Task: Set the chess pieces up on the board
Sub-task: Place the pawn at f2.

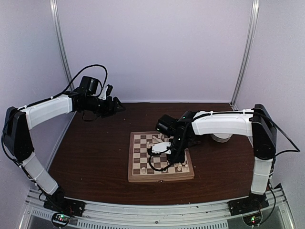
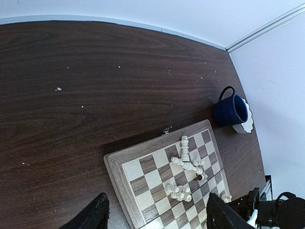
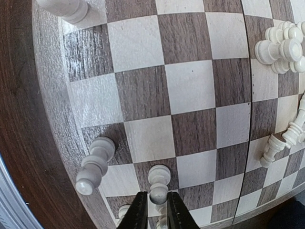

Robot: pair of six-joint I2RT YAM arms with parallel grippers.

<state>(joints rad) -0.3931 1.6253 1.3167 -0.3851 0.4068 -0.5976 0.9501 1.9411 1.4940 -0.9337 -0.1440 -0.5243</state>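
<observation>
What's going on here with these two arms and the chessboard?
The right arm's claw is down on the chessboard, its tips right at a small white pawn near the board's edge; whether it grips it, I can't tell. More white pieces lie jumbled mid-board. The left arm's claw hangs open above the table, holding nothing.

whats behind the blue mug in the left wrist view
A white scalloped bowl, only its wavy edge showing past the blue mug. The mug covers the rest, so the bowl's contents cannot be seen.
</observation>
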